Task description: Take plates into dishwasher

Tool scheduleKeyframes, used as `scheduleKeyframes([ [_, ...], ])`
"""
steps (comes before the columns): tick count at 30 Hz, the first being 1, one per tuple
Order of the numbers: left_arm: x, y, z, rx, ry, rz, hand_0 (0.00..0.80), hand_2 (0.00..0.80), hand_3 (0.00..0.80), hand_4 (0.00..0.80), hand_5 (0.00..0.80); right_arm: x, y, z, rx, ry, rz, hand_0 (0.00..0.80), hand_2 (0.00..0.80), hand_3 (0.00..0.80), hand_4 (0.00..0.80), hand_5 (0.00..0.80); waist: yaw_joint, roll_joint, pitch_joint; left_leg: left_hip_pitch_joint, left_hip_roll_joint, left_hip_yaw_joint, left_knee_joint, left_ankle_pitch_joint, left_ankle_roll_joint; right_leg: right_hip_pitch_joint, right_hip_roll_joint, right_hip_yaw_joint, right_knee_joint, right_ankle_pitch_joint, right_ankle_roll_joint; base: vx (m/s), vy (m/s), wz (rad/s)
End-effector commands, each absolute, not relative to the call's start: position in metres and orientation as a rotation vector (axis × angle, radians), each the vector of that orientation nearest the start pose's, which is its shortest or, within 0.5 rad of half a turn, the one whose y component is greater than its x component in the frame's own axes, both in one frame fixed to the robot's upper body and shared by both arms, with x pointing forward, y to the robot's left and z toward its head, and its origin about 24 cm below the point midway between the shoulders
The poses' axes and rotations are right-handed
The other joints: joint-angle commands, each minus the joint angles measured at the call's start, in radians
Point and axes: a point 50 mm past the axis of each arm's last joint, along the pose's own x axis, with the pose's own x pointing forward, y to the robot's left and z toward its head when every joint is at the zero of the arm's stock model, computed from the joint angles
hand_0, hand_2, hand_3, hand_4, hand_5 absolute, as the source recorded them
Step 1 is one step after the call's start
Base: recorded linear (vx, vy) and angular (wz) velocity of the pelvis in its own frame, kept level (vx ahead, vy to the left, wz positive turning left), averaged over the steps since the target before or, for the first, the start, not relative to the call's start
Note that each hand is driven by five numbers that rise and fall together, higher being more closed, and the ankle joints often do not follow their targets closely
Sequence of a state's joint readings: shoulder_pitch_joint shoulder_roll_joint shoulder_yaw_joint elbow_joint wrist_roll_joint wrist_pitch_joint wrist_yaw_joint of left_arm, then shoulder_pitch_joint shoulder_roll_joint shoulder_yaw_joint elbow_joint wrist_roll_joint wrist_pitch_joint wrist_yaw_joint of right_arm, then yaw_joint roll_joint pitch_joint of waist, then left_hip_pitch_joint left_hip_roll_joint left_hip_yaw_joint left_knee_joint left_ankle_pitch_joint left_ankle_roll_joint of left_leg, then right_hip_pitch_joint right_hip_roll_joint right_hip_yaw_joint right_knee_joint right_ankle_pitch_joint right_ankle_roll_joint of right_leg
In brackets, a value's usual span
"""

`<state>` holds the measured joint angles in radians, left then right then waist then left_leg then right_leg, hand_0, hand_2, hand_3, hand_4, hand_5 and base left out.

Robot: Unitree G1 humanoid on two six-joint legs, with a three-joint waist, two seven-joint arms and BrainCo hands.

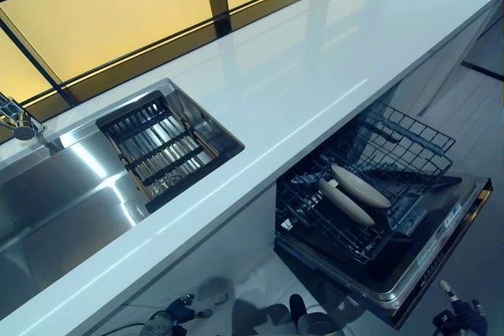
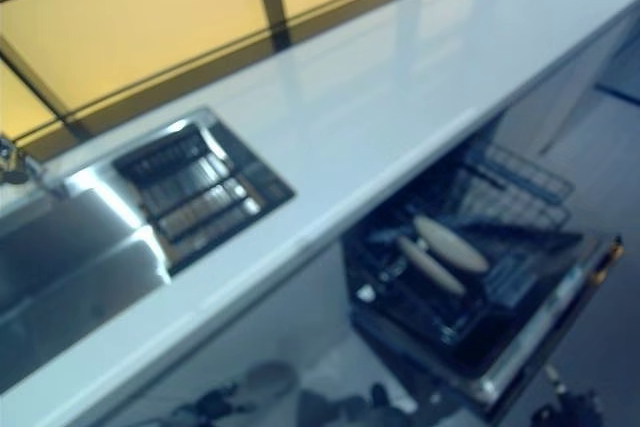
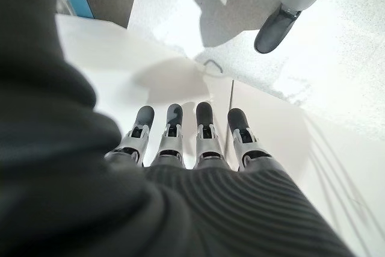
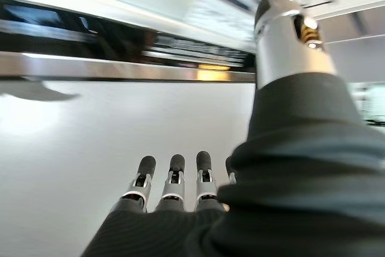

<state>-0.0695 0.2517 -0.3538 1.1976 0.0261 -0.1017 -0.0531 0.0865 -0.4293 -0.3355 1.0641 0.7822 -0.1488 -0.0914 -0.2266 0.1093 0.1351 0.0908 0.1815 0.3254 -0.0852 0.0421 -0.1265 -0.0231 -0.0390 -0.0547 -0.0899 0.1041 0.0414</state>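
Observation:
Two cream plates (image 1: 359,186) (image 1: 345,203) stand on edge in the pulled-out lower rack (image 1: 394,151) of the open dishwasher (image 1: 441,234) under the white counter (image 1: 315,76). No plate shows on the counter or in the sink. My left hand (image 3: 204,130) hangs low beside the white cabinet front, fingers straight, holding nothing. My right hand (image 4: 174,179) hangs low near the dishwasher door's edge, fingers straight, holding nothing. Both hands show small at the bottom edge of the left eye view, the left hand (image 1: 169,314) and the right hand (image 1: 458,316).
A steel sink (image 1: 55,202) is set in the counter at the left, with a black drain rack (image 1: 161,147) in its right end and a tap (image 1: 16,120) at the far left. Yellow window panels run behind the counter.

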Motion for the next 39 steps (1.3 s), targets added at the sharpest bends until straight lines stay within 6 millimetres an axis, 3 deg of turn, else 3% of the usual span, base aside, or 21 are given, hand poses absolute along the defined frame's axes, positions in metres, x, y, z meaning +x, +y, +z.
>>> scheduleKeyframes([
  [1,0.152,0.216,-0.145,0.472,1.019,-0.256,0.000,0.000,0.000,0.000,0.000,0.104,-0.348,-0.105,0.450,0.594,-0.933,0.000,0.000,0.000,0.000,0.000,0.020,-0.076,-0.006,-0.025,-0.029,0.021,0.047,-0.003,0.031,0.025,-0.008,-0.036,0.031,-0.078,-0.001,0.000,0.000,0.00],
  [9,0.164,0.209,-0.140,0.469,0.991,-0.277,0.000,0.000,0.000,0.000,0.000,0.129,-0.326,-0.108,0.502,0.592,-0.717,0.000,0.000,0.000,0.000,0.000,0.039,-0.041,0.010,-0.050,-0.040,-0.003,0.049,0.009,0.029,0.010,-0.023,-0.057,0.025,-0.073,-0.002,-0.046,0.026,0.02],
  [18,0.164,0.201,-0.141,0.460,0.986,-0.294,0.000,0.000,0.000,0.000,0.000,0.166,-0.301,-0.098,0.497,0.512,-0.424,0.000,0.000,0.000,0.000,0.000,0.053,-0.031,0.015,-0.060,-0.049,-0.018,0.049,0.016,0.028,0.008,-0.029,-0.069,0.014,-0.068,-0.006,-0.003,0.002,0.00],
  [28,0.162,0.202,-0.142,0.470,0.982,-0.300,0.000,0.000,0.000,0.000,0.000,0.224,-0.248,-0.060,0.416,0.360,0.002,0.000,0.000,0.000,0.000,0.000,0.069,-0.051,0.025,-0.072,-0.049,-0.032,0.049,0.024,0.027,0.006,-0.026,-0.076,0.005,-0.063,-0.010,-0.020,-0.012,-0.07],
  [39,0.160,0.208,-0.141,0.485,0.992,-0.285,0.000,0.000,0.000,0.000,0.000,0.259,-0.202,-0.006,0.362,0.170,0.302,0.000,0.000,0.000,0.000,0.000,0.083,-0.083,0.026,-0.066,-0.045,-0.044,0.041,0.028,0.029,0.015,-0.020,-0.084,0.003,-0.062,-0.009,-0.006,-0.021,-0.11],
])
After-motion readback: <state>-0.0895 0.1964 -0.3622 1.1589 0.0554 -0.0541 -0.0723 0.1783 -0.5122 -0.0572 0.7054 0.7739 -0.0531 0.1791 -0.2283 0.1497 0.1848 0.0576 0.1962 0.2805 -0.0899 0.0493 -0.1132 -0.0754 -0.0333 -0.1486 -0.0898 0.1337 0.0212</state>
